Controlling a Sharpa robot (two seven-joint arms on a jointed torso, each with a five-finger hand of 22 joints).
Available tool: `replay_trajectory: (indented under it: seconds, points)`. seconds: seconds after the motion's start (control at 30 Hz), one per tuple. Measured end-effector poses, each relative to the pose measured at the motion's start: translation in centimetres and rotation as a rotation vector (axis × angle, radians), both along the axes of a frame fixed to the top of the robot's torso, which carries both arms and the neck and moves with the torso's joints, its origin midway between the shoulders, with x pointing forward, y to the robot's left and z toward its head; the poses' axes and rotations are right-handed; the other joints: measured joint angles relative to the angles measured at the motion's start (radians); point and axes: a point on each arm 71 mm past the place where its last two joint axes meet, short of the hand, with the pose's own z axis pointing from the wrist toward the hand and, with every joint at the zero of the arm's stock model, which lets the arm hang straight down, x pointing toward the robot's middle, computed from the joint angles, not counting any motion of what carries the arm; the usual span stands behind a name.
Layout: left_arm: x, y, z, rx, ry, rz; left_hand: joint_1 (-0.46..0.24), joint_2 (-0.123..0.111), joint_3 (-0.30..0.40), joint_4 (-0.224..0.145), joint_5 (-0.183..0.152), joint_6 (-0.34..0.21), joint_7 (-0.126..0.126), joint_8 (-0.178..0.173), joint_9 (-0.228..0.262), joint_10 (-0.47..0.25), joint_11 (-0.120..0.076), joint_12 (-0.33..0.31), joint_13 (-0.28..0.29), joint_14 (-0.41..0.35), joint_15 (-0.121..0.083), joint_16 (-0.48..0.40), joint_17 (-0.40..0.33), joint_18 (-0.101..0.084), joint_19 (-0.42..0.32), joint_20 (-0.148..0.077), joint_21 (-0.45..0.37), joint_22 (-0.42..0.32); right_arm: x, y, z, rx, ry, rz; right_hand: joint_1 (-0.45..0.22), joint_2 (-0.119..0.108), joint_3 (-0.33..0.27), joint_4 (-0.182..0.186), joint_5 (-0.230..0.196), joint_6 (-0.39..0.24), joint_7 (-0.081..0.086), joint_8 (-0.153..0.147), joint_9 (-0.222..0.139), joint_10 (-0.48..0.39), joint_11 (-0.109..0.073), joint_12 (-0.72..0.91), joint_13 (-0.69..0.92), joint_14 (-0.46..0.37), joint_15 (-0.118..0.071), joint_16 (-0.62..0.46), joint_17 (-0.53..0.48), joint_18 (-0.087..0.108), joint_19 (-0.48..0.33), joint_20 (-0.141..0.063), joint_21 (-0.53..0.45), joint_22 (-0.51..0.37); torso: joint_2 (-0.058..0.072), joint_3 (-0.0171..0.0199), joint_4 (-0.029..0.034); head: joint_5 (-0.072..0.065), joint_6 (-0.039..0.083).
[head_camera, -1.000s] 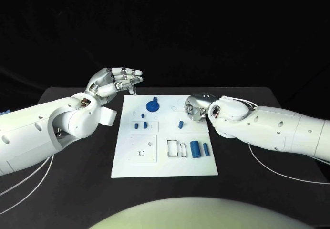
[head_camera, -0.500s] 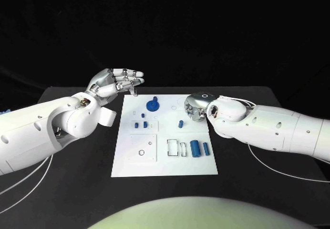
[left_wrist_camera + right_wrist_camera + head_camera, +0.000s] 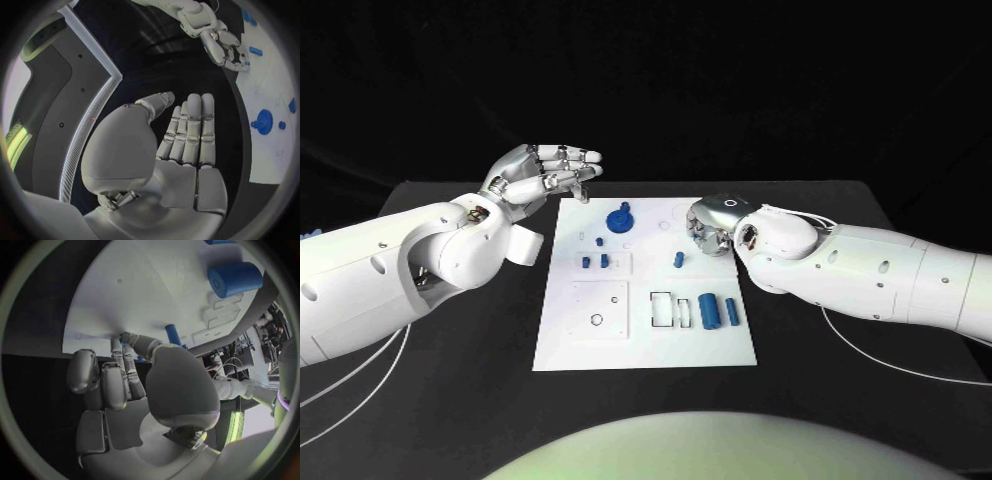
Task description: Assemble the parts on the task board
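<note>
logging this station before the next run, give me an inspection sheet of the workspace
Surface: black table, white task board in its middle.
Job's things: blue round knobbed part at the board's far end; two blue cylinders lying side by side near the right edge; small blue pegs mid-board.
Clutter: nothing seen.
Hands: left hand raised off the board's far left corner, fingers straight, holding nothing; right hand down at the board's far right edge, fingertips at the board, grip hidden.
Cables: thin white cables beside both arms.
Surroundings: dark backdrop.
</note>
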Motion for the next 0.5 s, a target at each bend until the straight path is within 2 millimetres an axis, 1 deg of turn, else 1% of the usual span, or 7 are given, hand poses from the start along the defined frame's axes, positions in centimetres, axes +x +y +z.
replay_trajectory:
  seconds: [0.03, 0.07, 0.23, 0.5]
  points:
    - [0.00, 0.00, 0.00, 0.000, 0.000, 0.000, 0.000, 0.000, 0.000, 0.000, 0.000, 0.000, 0.000, 0.000, 0.000, 0.000, 0.000, 0.000, 0.000, 0.000, 0.000, 0.000, 0.000, 0.000, 0.000, 0.000, 0.000, 0.000, -0.04, -0.03, -0.01, 0.003, -0.002, 0.000, -0.002, 0.002, 0.000, 0.000, 0.000, 0.002, -0.002, 0.000, 0.000, 0.002, 0.002, -0.001, 0.000, 0.000, 0.000, 0.000, 0.000, -0.003, 0.000, 0.000, 0.003, 0.000, 0.000, 0.0000, -0.0001, 0.000, 0.000]
    - [0.00, 0.00, -0.01, 0.001, 0.001, 0.000, 0.000, 0.000, 0.000, 0.000, 0.000, -0.002, 0.002, 0.000, 0.000, -0.001, -0.001, 0.000, 0.000, 0.000, 0.000, 0.000, 0.000, 0.000, 0.000, 0.000, 0.000, 0.000, -0.08, -0.07, -0.03, 0.006, -0.004, 0.000, -0.003, 0.003, 0.000, 0.000, -0.008, 0.004, -0.004, 0.000, 0.000, 0.004, 0.004, -0.003, -0.001, 0.000, 0.000, 0.000, 0.000, -0.014, 0.000, 0.000, 0.007, 0.000, 0.000, 0.0000, -0.0001, 0.000, 0.000]
    - [0.01, 0.02, -0.03, 0.002, 0.003, -0.001, 0.000, 0.000, -0.003, -0.003, 0.000, -0.004, 0.004, 0.000, 0.000, -0.004, -0.003, 0.000, 0.000, 0.000, 0.000, 0.000, -0.001, 0.000, 0.000, 0.000, 0.000, 0.000, -0.29, -0.35, -0.10, 0.024, -0.016, -0.003, -0.008, 0.008, 0.000, 0.000, -0.047, 0.005, -0.005, -0.001, 0.004, 0.006, 0.006, -0.014, -0.003, 0.000, 0.000, 0.000, 0.000, -0.014, 0.007, 0.000, 0.007, 0.000, 0.000, -0.0005, -0.0004, 0.000, 0.000]
    - [0.05, 0.10, -0.07, 0.005, 0.005, 0.001, 0.000, 0.000, -0.003, -0.003, 0.000, -0.004, 0.004, 0.000, -0.001, -0.007, 0.000, 0.000, 0.000, 0.000, 0.000, 0.000, -0.001, 0.000, 0.000, 0.000, 0.000, 0.000, -0.47, -0.70, 0.31, 0.061, -0.043, -0.006, -0.008, 0.008, 0.000, 0.000, -0.056, 0.007, -0.007, -0.002, 0.007, 0.009, 0.005, -0.018, -0.002, 0.000, 0.000, 0.000, 0.000, -0.014, 0.007, 0.000, 0.011, 0.000, -0.001, -0.0002, -0.0004, 0.001, 0.000]
